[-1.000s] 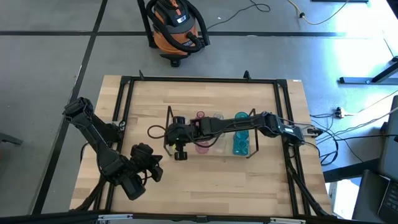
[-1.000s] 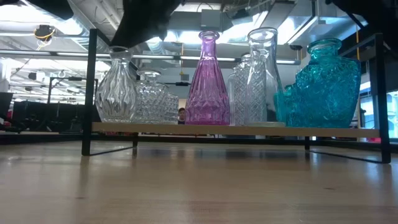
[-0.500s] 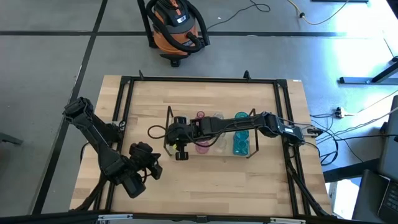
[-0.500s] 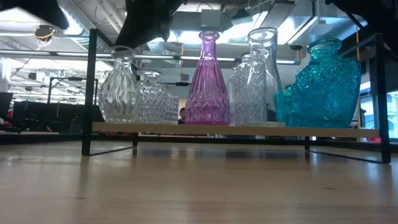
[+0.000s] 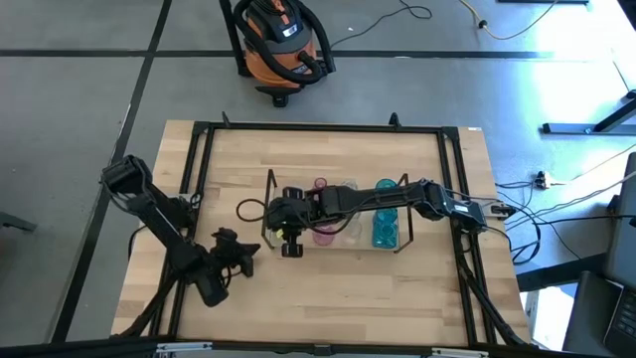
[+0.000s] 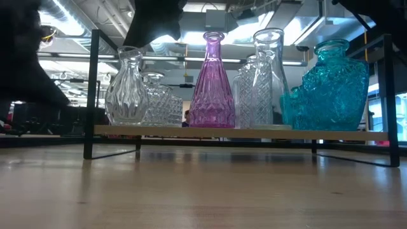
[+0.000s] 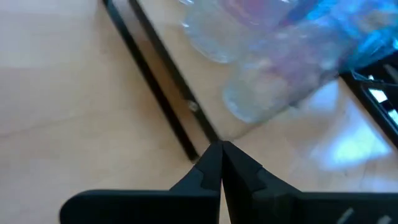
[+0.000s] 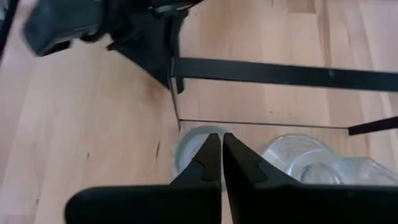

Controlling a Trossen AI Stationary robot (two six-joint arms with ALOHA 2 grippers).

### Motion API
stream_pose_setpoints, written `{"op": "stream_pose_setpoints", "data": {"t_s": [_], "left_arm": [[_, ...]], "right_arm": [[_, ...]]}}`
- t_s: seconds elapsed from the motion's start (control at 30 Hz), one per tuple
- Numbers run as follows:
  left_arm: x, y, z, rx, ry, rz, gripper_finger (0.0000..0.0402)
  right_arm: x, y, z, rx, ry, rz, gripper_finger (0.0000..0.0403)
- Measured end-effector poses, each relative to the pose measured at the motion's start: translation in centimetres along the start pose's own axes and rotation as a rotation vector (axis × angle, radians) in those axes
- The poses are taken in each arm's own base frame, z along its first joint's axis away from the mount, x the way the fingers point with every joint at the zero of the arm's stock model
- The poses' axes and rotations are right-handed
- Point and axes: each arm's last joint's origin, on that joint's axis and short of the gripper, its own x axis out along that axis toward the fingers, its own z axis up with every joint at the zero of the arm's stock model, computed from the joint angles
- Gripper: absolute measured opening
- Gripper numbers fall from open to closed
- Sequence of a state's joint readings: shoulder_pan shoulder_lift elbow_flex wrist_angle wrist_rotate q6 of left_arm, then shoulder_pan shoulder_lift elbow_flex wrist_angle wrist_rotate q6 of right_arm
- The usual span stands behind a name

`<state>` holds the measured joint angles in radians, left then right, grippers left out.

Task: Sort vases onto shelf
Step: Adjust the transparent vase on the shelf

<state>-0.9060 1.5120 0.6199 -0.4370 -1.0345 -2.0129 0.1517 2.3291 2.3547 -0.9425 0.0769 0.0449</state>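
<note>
1. The right gripper has its fingers pressed together, nothing between them, over the left end of the shelf, just above the mouth of a clear ribbed vase.
2. That vase stands on the shelf's left end tilted slightly, neck leaning right in the low view.
3. Outward along the shelf, all upright with long axes vertical: a squat clear cut-glass vase, a tall pink vase, two clear vases and a broad teal vase at the right end.
4. The right arm stretches level across the shelf from the table's right side, wrist turned down.
5. The left gripper, fingers likewise closed and empty, is low over the table near the shelf's left front corner; its arm is folded at the table's left edge.
6. No writing is readable on the vases or shelf.
7. An orange shop vacuum stands on the floor beyond the table.
</note>
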Motion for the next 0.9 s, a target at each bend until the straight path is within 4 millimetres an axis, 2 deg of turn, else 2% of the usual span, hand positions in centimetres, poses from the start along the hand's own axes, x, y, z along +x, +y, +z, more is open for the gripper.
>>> {"op": "stream_pose_setpoints", "data": {"t_s": [0.13, 0.23, 0.37, 0.47, 0.67, 0.9], "left_arm": [[1.1, 1.9, 0.0, -0.033, -0.03, -0.008, 0.0], [1.7, 2.8, 0.1, -0.071, -0.095, -0.044, 0.0], [2.1, 4.0, 0.3, -0.133, -0.184, -0.106, 0.0], [2.3, 4.6, 0.2, -0.178, -0.187, -0.14, 0.0], [2.5, 4.7, 0.3, -0.21, -0.147, -0.222, 0.0], [4.2, 3.9, 2.2, -0.164, -0.086, -0.3, 0.0]], "right_arm": [[-0.2, 0.9, -0.1, 0.011, 0.01, 0.001, 0.0], [-1.0, 1.5, -0.1, 0.019, 0.004, -0.006, 0.0], [-3.0, 1.9, 0.1, 0.054, -0.003, -0.029, 0.0], [-4.5, 1.9, 0.3, 0.075, -0.022, -0.053, 0.0], [-7.5, 1.5, 0.8, 0.105, -0.077, -0.084, 0.0], [-9.0, 1.3, 0.8, 0.106, -0.088, -0.106, 0.0]]}}
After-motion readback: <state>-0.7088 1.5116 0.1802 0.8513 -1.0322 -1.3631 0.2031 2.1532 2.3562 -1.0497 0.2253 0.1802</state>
